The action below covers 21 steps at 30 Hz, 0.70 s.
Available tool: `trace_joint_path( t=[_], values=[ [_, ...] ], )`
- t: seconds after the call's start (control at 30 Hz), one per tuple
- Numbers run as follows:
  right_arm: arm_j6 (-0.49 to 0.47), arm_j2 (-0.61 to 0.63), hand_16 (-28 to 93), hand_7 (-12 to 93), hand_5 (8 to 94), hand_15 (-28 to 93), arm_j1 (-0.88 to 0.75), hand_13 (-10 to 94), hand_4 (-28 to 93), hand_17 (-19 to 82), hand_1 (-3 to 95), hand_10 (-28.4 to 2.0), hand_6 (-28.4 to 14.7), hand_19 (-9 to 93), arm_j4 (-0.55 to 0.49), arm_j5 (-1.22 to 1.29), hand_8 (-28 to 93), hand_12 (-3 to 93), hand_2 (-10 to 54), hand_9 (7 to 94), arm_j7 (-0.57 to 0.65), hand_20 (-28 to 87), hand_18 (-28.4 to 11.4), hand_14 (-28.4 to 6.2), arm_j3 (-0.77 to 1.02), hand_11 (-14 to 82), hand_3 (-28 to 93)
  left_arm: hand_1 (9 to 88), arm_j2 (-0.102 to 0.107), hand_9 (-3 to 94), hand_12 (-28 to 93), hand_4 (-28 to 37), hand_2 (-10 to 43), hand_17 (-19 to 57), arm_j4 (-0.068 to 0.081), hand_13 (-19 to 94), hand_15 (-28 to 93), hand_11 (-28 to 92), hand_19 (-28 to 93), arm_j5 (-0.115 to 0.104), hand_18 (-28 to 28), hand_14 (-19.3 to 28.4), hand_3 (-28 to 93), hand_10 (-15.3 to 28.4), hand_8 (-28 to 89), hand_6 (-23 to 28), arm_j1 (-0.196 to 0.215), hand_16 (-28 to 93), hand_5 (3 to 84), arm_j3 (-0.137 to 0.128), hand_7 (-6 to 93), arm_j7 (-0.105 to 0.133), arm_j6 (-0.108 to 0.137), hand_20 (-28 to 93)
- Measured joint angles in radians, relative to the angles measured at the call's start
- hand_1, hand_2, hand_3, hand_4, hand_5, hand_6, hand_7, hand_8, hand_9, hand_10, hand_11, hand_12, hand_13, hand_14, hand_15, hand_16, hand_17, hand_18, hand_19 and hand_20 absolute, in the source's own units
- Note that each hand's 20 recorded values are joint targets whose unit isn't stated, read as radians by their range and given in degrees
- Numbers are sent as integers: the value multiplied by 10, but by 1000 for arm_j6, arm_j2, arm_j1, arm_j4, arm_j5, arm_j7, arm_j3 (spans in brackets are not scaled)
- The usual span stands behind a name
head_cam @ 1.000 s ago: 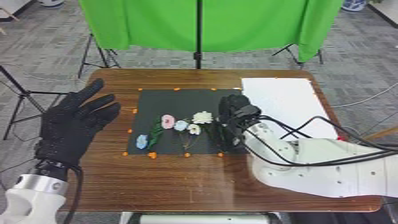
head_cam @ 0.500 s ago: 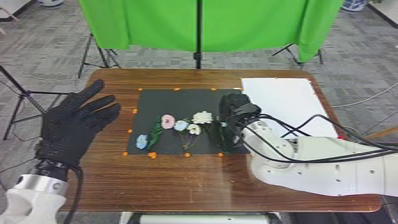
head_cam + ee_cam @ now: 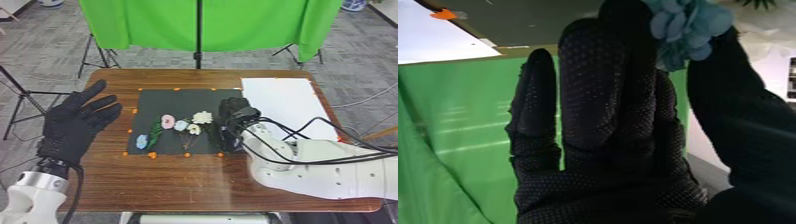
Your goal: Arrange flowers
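My right hand is over the right part of the dark mat, back up, pointing away from me. In the right wrist view, fingers long and near straight, thumb apart from them, but the hand is mostly closed. A blue flower sits at the gap between fingertips and thumb; can't tell whether it's pinched or just there. A pale bloom is near it, past the thumb, blurry. Left hand: over the table's left side, beside the mat, fingers straight and spread, nothing in it. Flowers on the mat, quick run from the left: light blue flower low near the mat's left edge; pink flower up and right of it, green leaves just below the pink; pale blue flower right beside the pink; small cream flower next to that; bigger white flower above the cream one, left of my right hand. Thin stems run toward the mat's near edge. White sheet right of the mat, orange bits round the mat's edges, brown table under all of it, green cloth behind.
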Motion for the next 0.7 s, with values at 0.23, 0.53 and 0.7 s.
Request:
trace_joint_path(
  t=[0.23,0.53,0.7],
  values=[
    [0,2,172,163,689,631,-2,783,-283,316,344,-92,22,885,-5,-6,-131,170,-95,842,12,141,-177,-44,5,266,766,220,-1,297,103,-279,79,-87,1,223,518,288,591,1,257,279,767,204,-99,88,-1,-105,339,1,146,-11,0,148],
    [3,7,170,160,684,635,-8,784,-283,316,328,-94,19,887,-24,-12,-129,168,-95,844,12,143,-182,-47,31,266,755,220,-3,297,102,-277,79,-87,2,223,519,287,591,1,257,278,768,205,-99,89,-1,-105,340,1,144,-15,1,148],
    [7,10,170,158,682,635,-15,783,-283,315,321,-97,17,886,-42,-16,-129,168,-95,844,9,144,-184,-49,62,266,750,221,-3,297,102,-278,80,-87,1,223,519,287,592,1,257,278,766,205,-100,89,5,-105,340,1,144,-9,2,148]
  ],
)
